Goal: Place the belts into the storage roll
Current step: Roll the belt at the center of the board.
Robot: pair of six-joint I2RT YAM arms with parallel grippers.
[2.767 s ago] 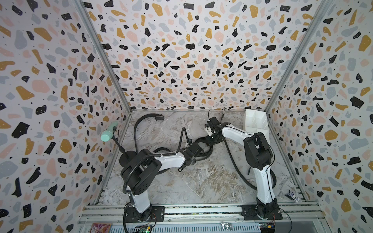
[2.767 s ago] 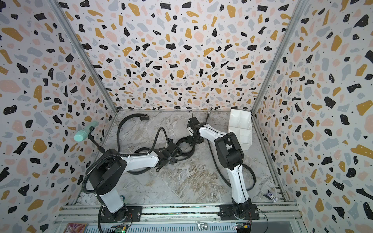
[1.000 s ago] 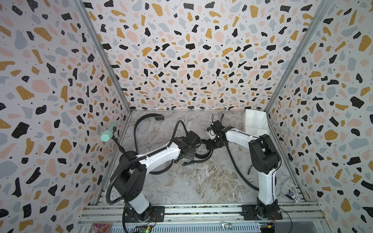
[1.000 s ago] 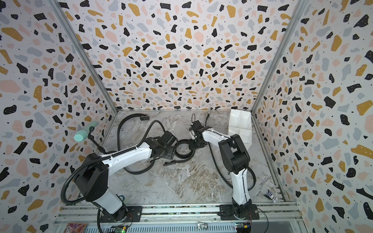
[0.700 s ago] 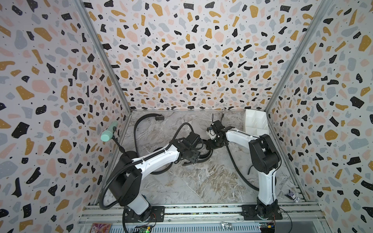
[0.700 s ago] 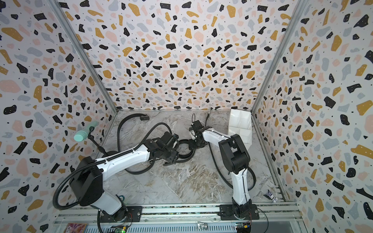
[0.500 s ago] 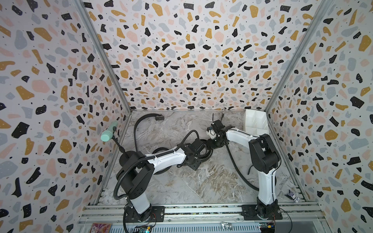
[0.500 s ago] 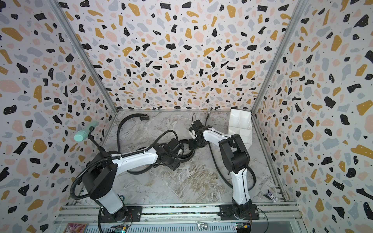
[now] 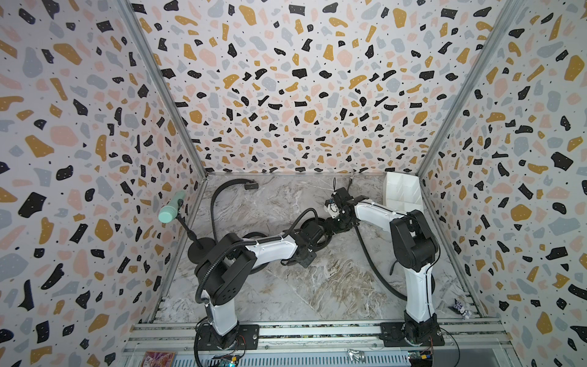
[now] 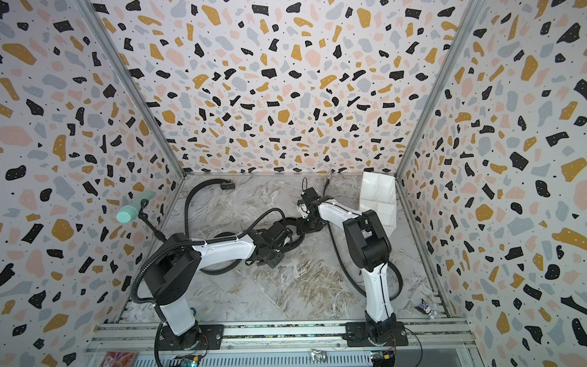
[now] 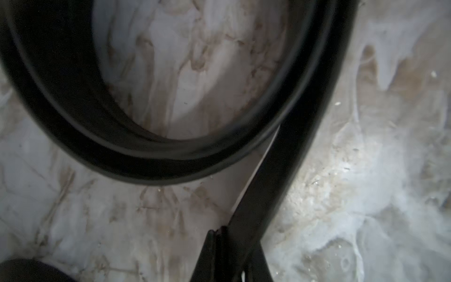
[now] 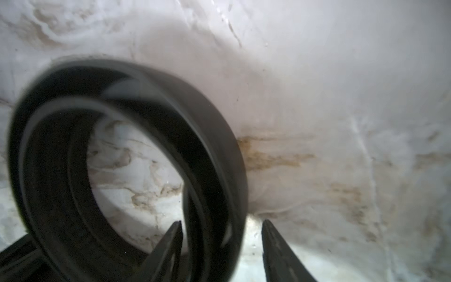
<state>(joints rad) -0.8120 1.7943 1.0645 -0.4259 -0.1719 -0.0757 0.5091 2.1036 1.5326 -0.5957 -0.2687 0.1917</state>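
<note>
A black belt (image 9: 324,245) lies loosely coiled mid-table between the two arms in both top views. My left gripper (image 11: 229,235) is shut on a flat stretch of this belt (image 11: 280,171), beside the round coil (image 11: 146,161). My right gripper (image 12: 222,223) is open and straddles the upright wall of the coil (image 12: 210,171), with a gap on one side. A second belt (image 9: 222,190) curves along the back left, its buckle (image 9: 251,185) near the back wall. The storage roll (image 9: 401,190), a white divided box, stands at the back right corner, also in a top view (image 10: 378,193).
A mint-green cylinder (image 9: 170,211) on a black round-based stand (image 9: 201,251) leans by the left wall. Another black belt loops over the table on the right. A small crumpled object (image 9: 460,308) lies at the front right corner.
My left arm stayed near the coil, and its gripper is now shut on the belt. The right gripper stayed at the coil's far side, open.
</note>
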